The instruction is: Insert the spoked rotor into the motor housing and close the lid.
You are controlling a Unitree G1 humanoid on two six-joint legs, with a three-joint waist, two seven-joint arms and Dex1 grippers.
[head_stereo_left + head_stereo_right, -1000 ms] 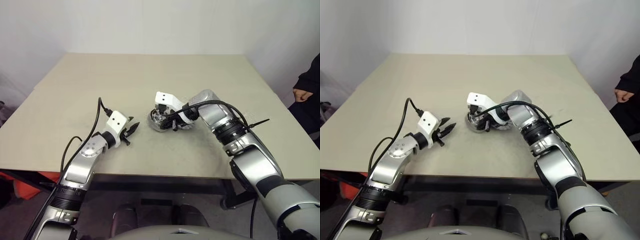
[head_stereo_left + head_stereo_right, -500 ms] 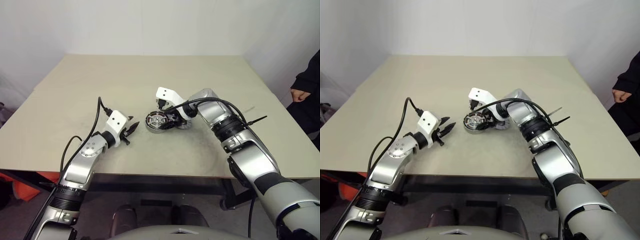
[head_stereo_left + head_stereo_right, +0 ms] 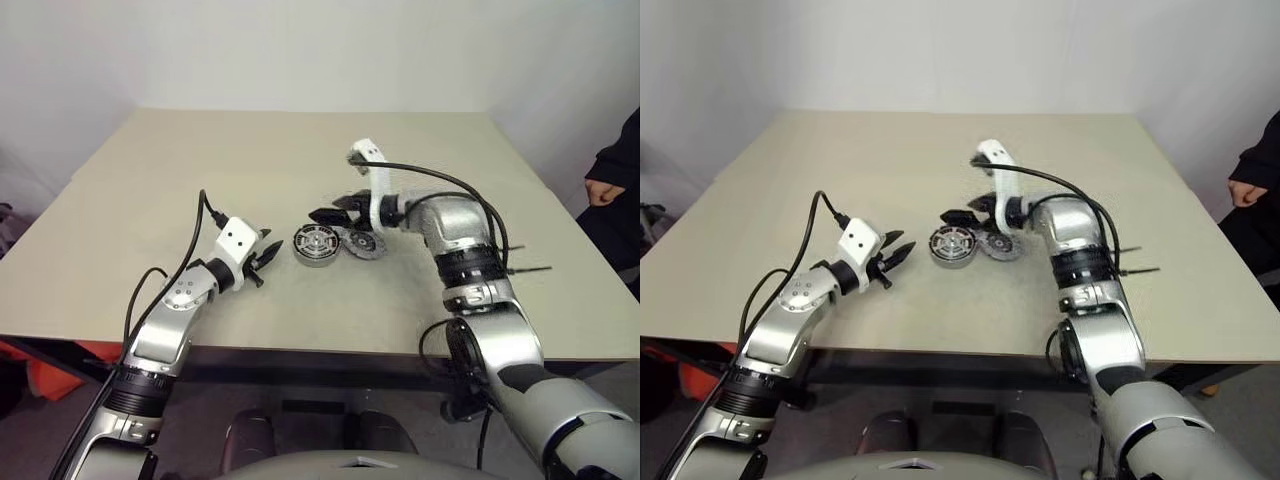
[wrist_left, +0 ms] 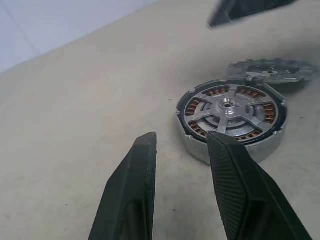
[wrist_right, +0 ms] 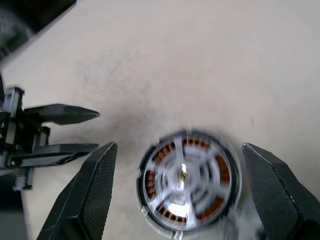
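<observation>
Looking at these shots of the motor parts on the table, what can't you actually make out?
- Lid: in the left wrist view, lies behind the housing, partly cut off by the edge; its face is too small in the eye views.
- Housing's underside: hidden against the table.
- Rotor: blurred in the right wrist view; whether fully seated is unclear.
- Person: cut off by the eye view's edge.
</observation>
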